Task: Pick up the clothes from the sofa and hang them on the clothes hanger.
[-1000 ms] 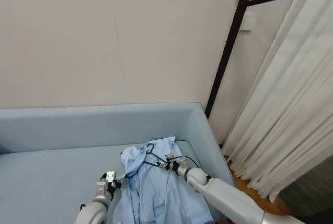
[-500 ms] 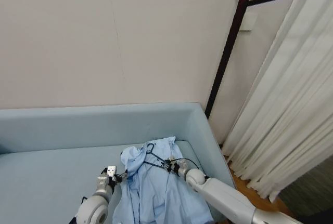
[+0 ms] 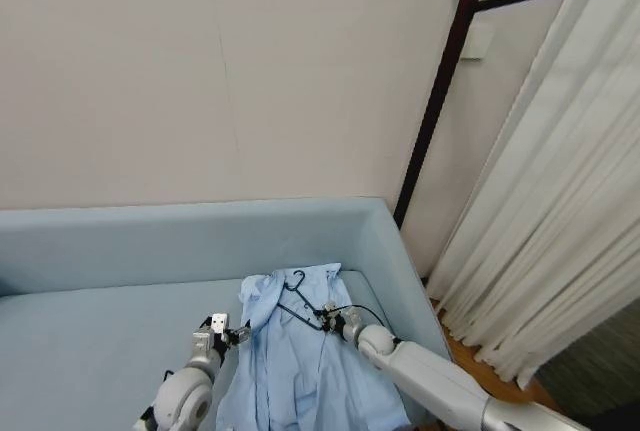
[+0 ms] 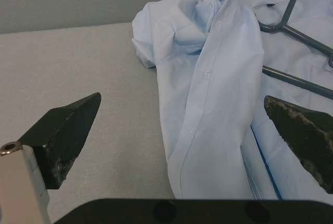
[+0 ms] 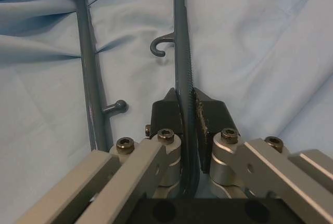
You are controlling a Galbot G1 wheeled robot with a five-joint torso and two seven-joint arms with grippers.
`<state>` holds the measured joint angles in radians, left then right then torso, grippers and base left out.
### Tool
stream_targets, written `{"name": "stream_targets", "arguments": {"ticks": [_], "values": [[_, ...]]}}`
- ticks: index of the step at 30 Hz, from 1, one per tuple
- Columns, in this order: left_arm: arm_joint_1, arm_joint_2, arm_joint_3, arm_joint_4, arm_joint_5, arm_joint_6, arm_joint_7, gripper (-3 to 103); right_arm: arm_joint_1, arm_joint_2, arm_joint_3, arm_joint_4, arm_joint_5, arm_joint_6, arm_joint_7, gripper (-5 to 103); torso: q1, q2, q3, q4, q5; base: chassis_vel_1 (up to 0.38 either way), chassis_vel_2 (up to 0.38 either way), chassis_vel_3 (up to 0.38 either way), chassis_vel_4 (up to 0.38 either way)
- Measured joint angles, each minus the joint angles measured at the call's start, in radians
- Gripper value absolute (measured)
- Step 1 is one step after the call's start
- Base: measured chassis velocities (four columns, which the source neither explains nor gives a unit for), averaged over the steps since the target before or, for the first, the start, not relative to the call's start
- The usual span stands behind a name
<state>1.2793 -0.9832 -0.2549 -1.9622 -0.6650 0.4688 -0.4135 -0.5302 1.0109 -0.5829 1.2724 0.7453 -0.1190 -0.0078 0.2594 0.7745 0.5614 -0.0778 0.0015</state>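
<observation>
Your right gripper (image 5: 188, 110) is pinching one thin bar of the grey hanger (image 3: 300, 299), with the pads closed tight on the rod. The hanger is lying partly inside the light-blue shirt (image 3: 290, 361), its hook beside the shirt's collar. The shirt is lying spread over the sofa (image 3: 110, 251) seat. Your left gripper (image 4: 182, 125) is hovering just beside the shirt's left edge, fingers (image 4: 65, 130) spread wide and holding nothing.

You are gripping a narrow round bar, so the hanger may be swivelling or slipping between the pads as the load comes on. The hanger also seems to be tucked under the shirt's front on one side only, so it could be coming away from the shirt alone.

The shirt's hem is running off the head view's bottom edge. How far the tucked hanger arm is reaching under the shirt is hard to make out. The dark wooden clothes rack (image 3: 440, 91) is standing well apart from the shirt, its top cut off.
</observation>
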Motion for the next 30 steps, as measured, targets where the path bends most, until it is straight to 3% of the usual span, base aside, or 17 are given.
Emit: {"name": "stream_targets", "arguments": {"ticks": [9,13,17,24,27,30], "values": [[-0.132,-0.023,0.092,0.117,0.035,0.000,0.085,100,0.052,-0.021,-0.032,-0.018,-0.005,0.018,-0.057,7,0.000,0.000,0.000,0.0000,-0.0001,0.000,0.000,0.000,0.000],[-0.252,-0.049,0.174,0.254,0.041,-0.004,0.108,100,0.079,-0.019,-0.045,-0.048,-0.015,0.048,-0.114,7,0.000,0.000,0.000,-0.0010,-0.0003,0.000,0.000,0.000,0.000],[-0.293,-0.068,0.197,0.335,0.053,-0.013,0.126,100,0.094,-0.008,-0.052,-0.056,-0.013,0.054,-0.134,7,0.000,0.000,0.000,0.0004,0.0002,0.000,0.000,0.000,0.000],[-0.320,-0.087,0.223,0.407,0.069,-0.023,0.149,100,0.094,-0.011,-0.052,-0.055,-0.007,0.056,-0.138,7,0.000,0.000,0.000,-0.0002,-0.0001,0.000,0.000,0.000,0.000],[-0.328,-0.091,0.221,0.428,0.069,-0.031,0.207,103,0.095,-0.012,-0.052,-0.052,-0.005,0.056,-0.138,7,0.000,0.000,0.000,-0.0002,0.0000,0.000,0.000,0.000,0.000],[-0.335,-0.096,0.221,0.444,0.068,-0.036,0.244,100,0.097,-0.010,-0.053,-0.051,-0.005,0.056,-0.137,7,0.000,0.000,0.000,-0.0001,0.0000,0.000,0.000,0.000,0.000]]}}
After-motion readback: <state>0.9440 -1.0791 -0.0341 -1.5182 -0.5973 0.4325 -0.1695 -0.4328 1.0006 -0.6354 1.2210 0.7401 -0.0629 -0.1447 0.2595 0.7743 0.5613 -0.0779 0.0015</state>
